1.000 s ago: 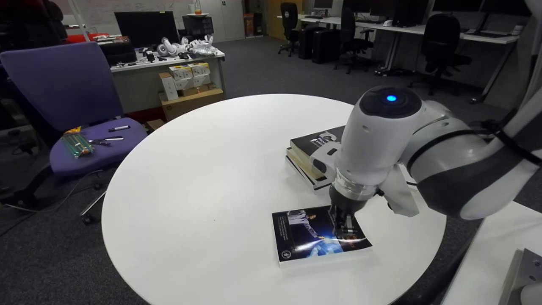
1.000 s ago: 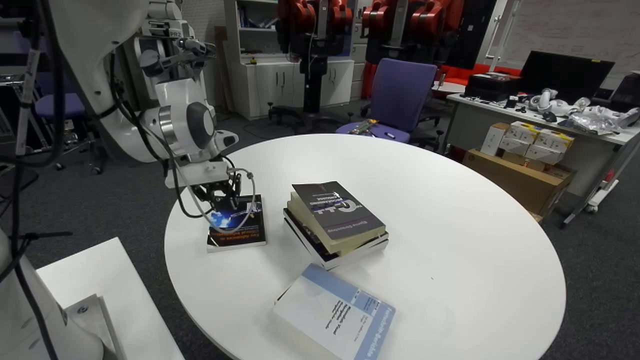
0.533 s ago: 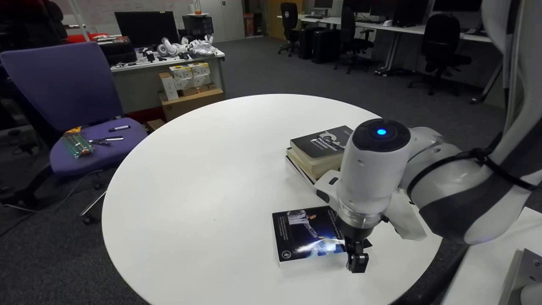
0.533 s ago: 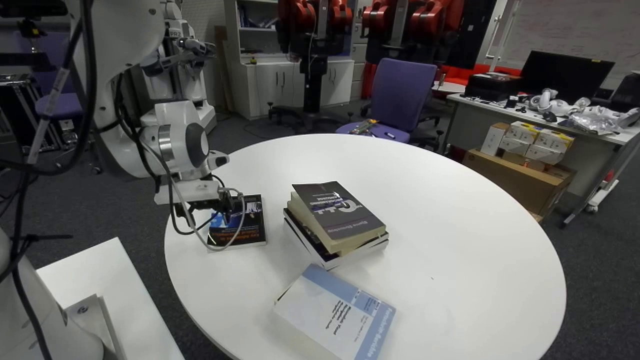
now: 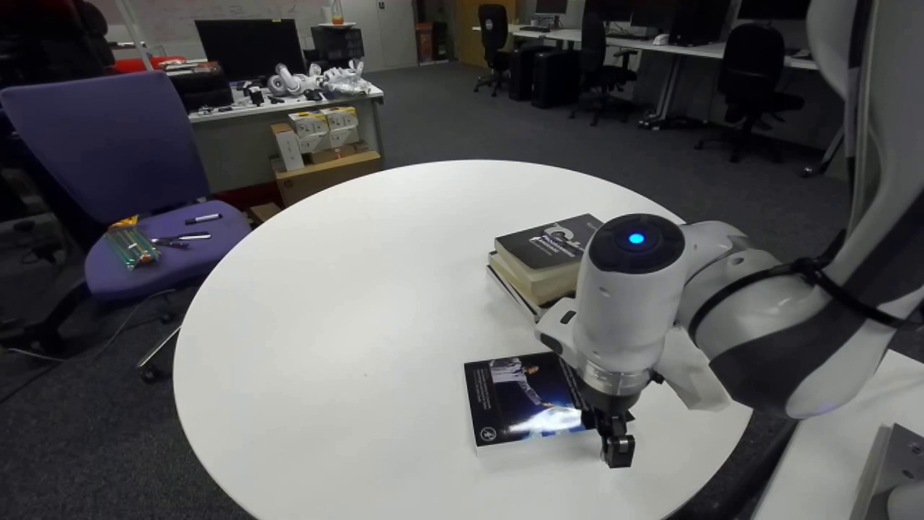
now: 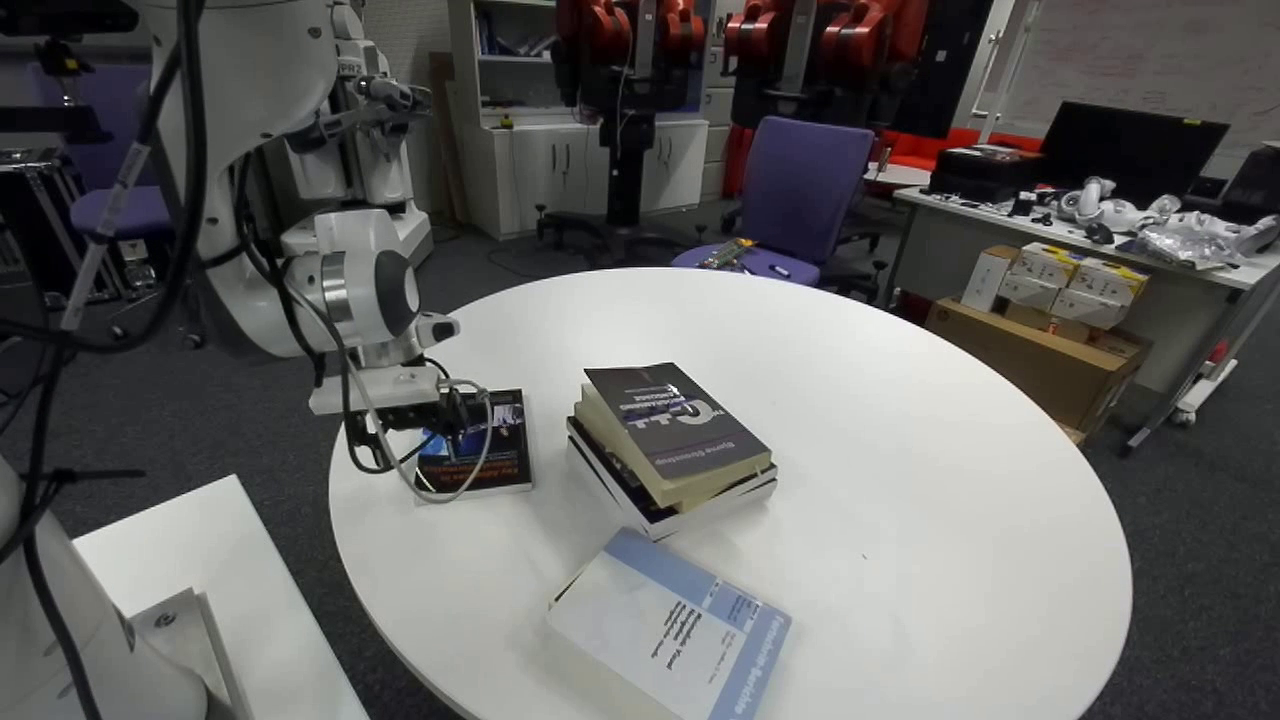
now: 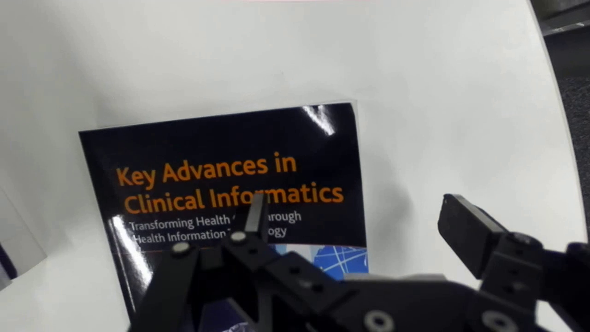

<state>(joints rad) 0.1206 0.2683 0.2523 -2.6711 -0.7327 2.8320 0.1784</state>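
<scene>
The empty fingers (image 7: 468,237) just opened wide and moved over, so now one is above the dark book (image 7: 221,182) lying on the white desk (image 7: 442,115) and the other is past the book's edge.

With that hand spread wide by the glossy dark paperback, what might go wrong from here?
The open black two-fingered hand has one finger over the glossy dark paperback and the other past its edge; lowering might scuff the cover. The thick black-covered book sits crooked on the books beneath it, so a bump might slide it off.
</scene>
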